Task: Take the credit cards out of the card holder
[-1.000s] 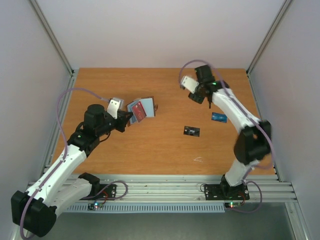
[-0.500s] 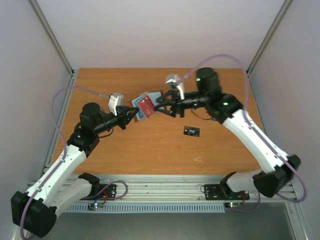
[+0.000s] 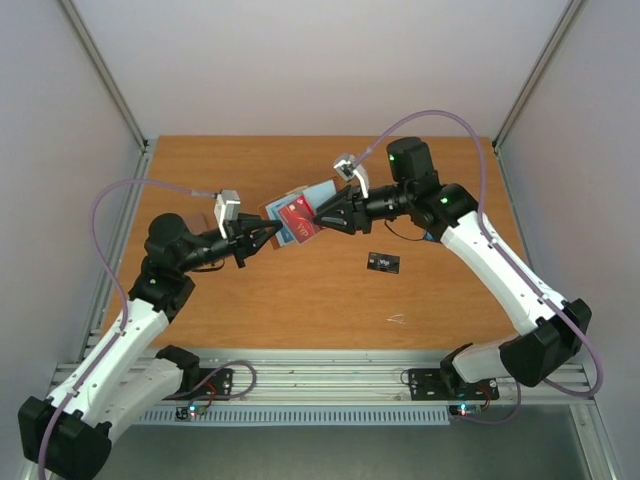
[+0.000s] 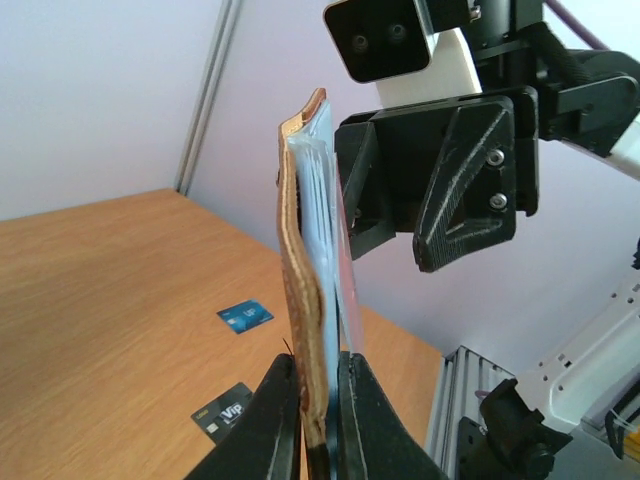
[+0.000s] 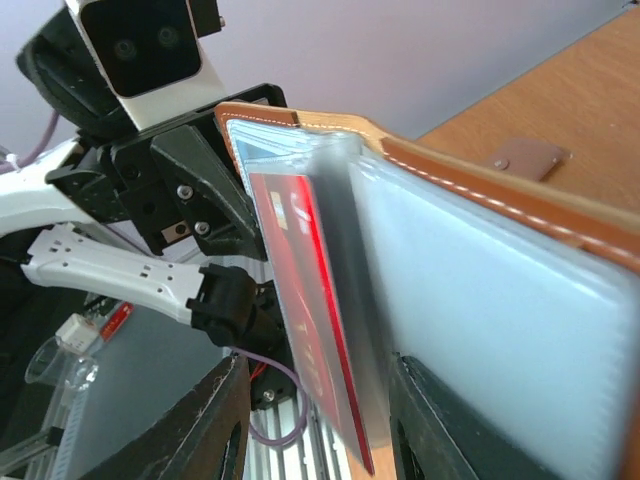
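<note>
wood table [image 3: 300, 300] | sm white scrap [image 3: 397, 319] nr front edge

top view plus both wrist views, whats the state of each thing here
card holder, open, held up off the table
red card, still in the card holder
black card, out, lying flat on the table
blue card, out, lying flat on the table
left fingers, shut on the card holder's edge
right fingers, open, one on each side of the red card

brown card holder [image 5: 500, 195], red card [image 5: 310, 300], black card [image 3: 383, 262]
</note>
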Tool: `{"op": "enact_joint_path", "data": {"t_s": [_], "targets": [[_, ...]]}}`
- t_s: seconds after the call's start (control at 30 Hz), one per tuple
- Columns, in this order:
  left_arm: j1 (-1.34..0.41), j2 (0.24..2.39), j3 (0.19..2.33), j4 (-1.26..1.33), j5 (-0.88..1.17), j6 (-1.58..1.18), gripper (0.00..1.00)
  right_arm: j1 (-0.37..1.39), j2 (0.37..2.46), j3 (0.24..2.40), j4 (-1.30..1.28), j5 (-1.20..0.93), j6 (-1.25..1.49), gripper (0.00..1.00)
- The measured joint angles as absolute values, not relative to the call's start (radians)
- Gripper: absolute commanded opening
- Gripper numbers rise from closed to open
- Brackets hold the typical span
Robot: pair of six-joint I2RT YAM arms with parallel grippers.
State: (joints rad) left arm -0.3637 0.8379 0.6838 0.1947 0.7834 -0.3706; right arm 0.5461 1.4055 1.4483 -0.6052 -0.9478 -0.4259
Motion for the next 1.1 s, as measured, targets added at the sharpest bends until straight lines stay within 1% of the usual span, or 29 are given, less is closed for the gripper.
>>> {"op": "enact_joint_path", "data": {"t_s": [0.2, 0.33, 0.43, 0.5, 0.57, 0.7, 0.8, 1.1], "targets": [[-0.364, 0.837, 0.683, 0.237, 0.842, -0.379, 0.0, 0.505, 1.346, 1.418, -0.594, -0.996, -0.416, 0.39], [-0.364, 0.835, 0.683, 0.249, 0.866, -0.387, 0.0, 0.503, 1.341, 1.418, -0.59, -0.999, -0.401, 0.31], [-0.365, 0.834, 0.683, 0.255, 0.873, -0.393, 0.0, 0.503, 1.348, 1.418, -0.589, -1.007, -0.386, 0.29], [-0.366, 0.833, 0.683, 0.259, 0.873, -0.394, 0.0, 0.505, 1.357, 1.418, -0.587, -1.02, -0.379, 0.24], [-0.366, 0.831, 0.683, 0.259, 0.874, -0.395, 0.0, 0.51, 1.367, 1.413, -0.581, -1.043, -0.376, 0.16], [-0.367, 0.83, 0.683, 0.262, 0.879, -0.395, 0.0, 0.521, 1.373, 1.392, -0.574, -1.079, -0.37, 0.1], [-0.367, 0.83, 0.683, 0.265, 0.884, -0.396, 0.0, 0.526, 1.374, 1.386, -0.57, -1.093, -0.368, 0.01], [-0.368, 0.829, 0.683, 0.266, 0.883, -0.397, 0.0, 0.521, 1.359, 1.382, -0.567, -1.116, -0.381, 0.01]]}}
